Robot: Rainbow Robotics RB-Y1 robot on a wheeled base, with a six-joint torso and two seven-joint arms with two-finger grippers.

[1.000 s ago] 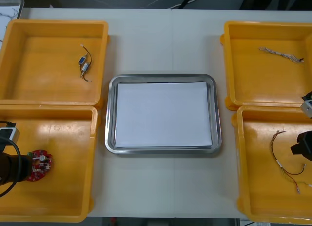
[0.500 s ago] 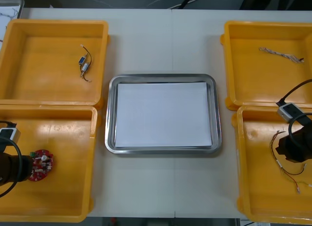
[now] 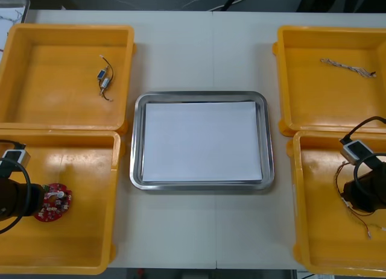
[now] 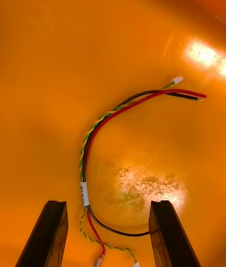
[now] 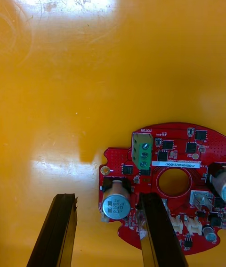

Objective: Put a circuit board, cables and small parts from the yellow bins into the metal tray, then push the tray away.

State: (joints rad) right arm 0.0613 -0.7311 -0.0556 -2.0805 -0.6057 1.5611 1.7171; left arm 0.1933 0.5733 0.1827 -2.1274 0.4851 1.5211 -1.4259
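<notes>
**Asker:** What do you have on your left side?

**Robot:** In the far left yellow bin lies a small metal part with thin wires. In the near left yellow bin the round red circuit board lies flat on the floor. My left gripper is low over it; its fingers stand apart and they grip nothing. The silver cylinder at the board's edge is between them, and one finger crosses the board's rim; if it touches, I cannot tell.

**Asker:** And in the middle?

**Robot:** There is the metal tray, white inside; it stands between the two pairs of bins, well apart from both my grippers.

**Asker:** And on your right?

**Robot:** The far right yellow bin holds a pale twisted cable near its far wall. In the near right yellow bin lies the red and yellow cable, bent in a curve, with a black strand beside it. My right gripper is just over this cable, the fingers wide apart and holding nothing; the part with the white band runs between them.
</notes>
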